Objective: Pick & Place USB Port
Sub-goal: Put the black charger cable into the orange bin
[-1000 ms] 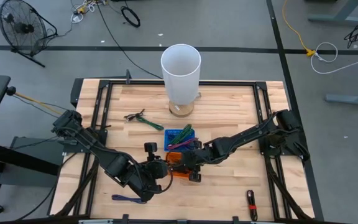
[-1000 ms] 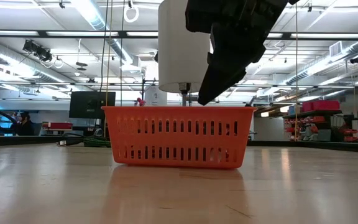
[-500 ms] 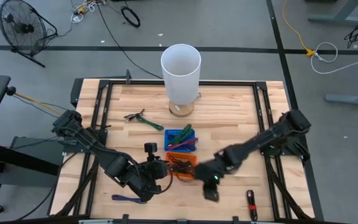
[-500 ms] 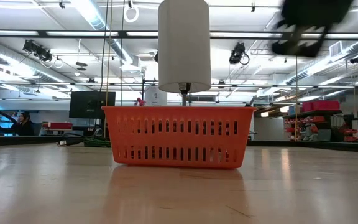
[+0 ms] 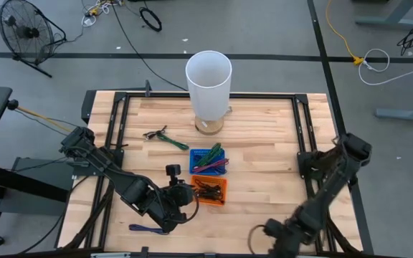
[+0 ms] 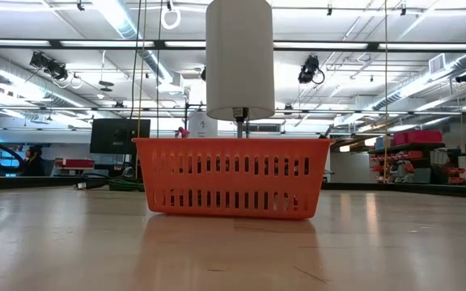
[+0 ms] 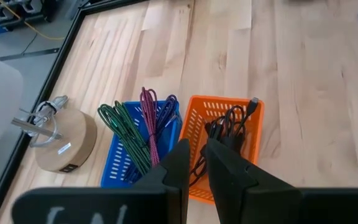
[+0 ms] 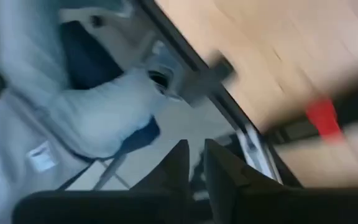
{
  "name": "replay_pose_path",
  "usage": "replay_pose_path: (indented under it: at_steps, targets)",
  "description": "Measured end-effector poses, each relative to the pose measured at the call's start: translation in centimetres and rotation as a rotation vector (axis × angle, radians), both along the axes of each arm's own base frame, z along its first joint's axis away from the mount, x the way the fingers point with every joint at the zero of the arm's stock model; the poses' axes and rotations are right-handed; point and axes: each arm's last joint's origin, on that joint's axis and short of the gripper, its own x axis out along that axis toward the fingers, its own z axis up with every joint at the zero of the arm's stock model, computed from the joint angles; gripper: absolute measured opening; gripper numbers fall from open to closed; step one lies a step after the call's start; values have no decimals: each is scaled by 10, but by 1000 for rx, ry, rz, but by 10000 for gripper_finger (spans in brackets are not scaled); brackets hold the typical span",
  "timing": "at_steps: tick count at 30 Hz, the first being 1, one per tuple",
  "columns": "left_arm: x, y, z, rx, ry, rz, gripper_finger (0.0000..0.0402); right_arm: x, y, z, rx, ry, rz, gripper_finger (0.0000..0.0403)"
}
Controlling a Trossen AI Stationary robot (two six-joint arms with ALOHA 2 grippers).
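A second ago the right gripper (image 5: 277,236) was poised directly over the orange basket (image 5: 210,190); it has since been swung far away and is now found at the near edge of the table (image 5: 264,143), well apart from the basket and close to the red-handled tool (image 5: 290,236). Its fingers are seen almost together with nothing between them. This is judged to mean that a drop into the basket has been completed and the arm is being withdrawn.

The black USB cables (image 7: 229,124) are lying inside the orange basket, just ahead of the left gripper (image 7: 194,163), whose narrow fingers are nearly closed and empty as it hovers just beside the basket's near wall. One cable end with its plug (image 7: 253,101) is seen resting against the basket's far corner, farthest from the left gripper, pointing up and outward over the rim. The bundle's long axis is roughly aligned with the basket's length, running away from the left gripper. The blue basket (image 7: 126,163) beside it holds green and purple cables.
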Motion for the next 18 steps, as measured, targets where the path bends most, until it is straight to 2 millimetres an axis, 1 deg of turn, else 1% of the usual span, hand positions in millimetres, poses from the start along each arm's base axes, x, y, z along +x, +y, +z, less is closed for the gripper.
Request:
replay_pose_path:
  at_steps: [3, 7, 10, 14, 18]
  targets:
    - [0, 0, 0, -1, -1, 2, 57, -20, 7, -2, -49, 77, -24, 35]
    - [0, 1, 0, 2, 1, 0, 57, -36, 7, -5, -132, 146, -64, 20]
    - [1, 1, 0, 5, 2, 0, 57, -44, 8, -6, -164, 160, -74, 18]
    - [1, 2, 0, 8, 0, 6, 57, -51, 8, -7, -203, 167, -60, 25]
    - [2, 4, 0, 12, 0, 11, 57, -56, 6, -17, -264, 112, -67, 33]
